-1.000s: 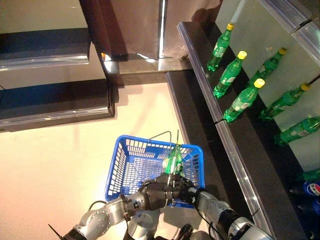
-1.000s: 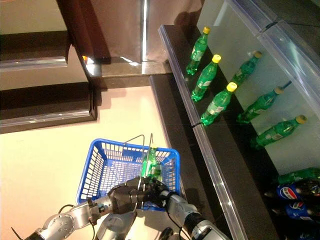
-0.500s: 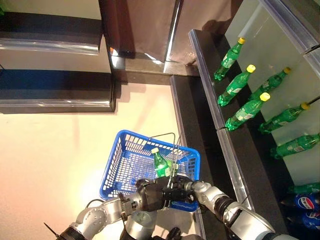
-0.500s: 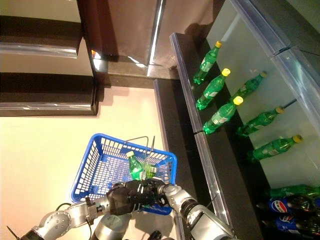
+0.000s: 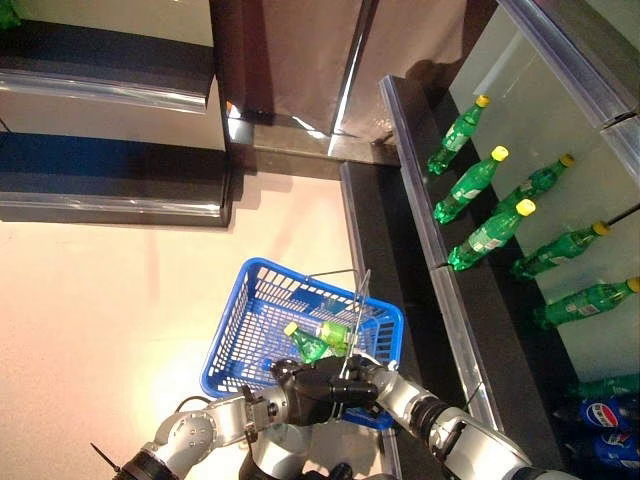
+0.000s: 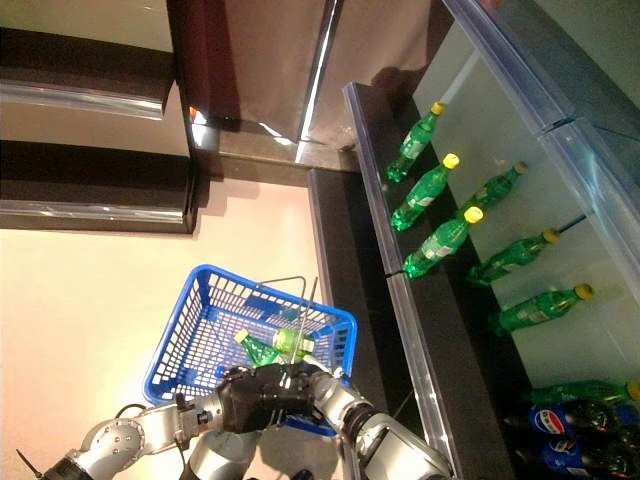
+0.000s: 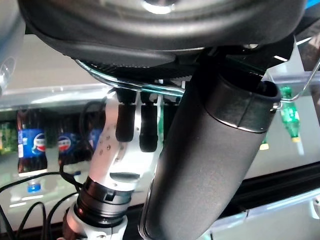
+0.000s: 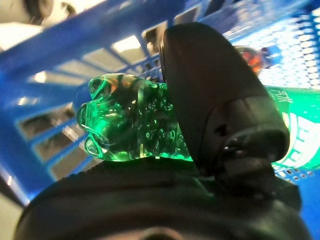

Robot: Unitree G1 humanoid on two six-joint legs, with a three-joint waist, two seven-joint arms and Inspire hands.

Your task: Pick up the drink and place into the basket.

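From the left eye, low centre of the frame, the green plastic drink bottle with the yellow cap (image 5: 318, 339) lies tilted inside the blue plastic mesh basket (image 5: 250, 310), my right hand (image 5: 362, 372) at its base. My left hand (image 5: 305, 388) curls round the wire basket handle (image 5: 352, 300). Left wrist: fingers hooked over that wire. Right wrist: my thumb (image 8: 215, 105) clamps the bottle's base, basket wall behind. Only letting go remains, I reckon.

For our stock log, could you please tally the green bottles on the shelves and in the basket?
Shelf bottles: 7, the lowest partly hidden
Basket bottles: 2
Total: 9
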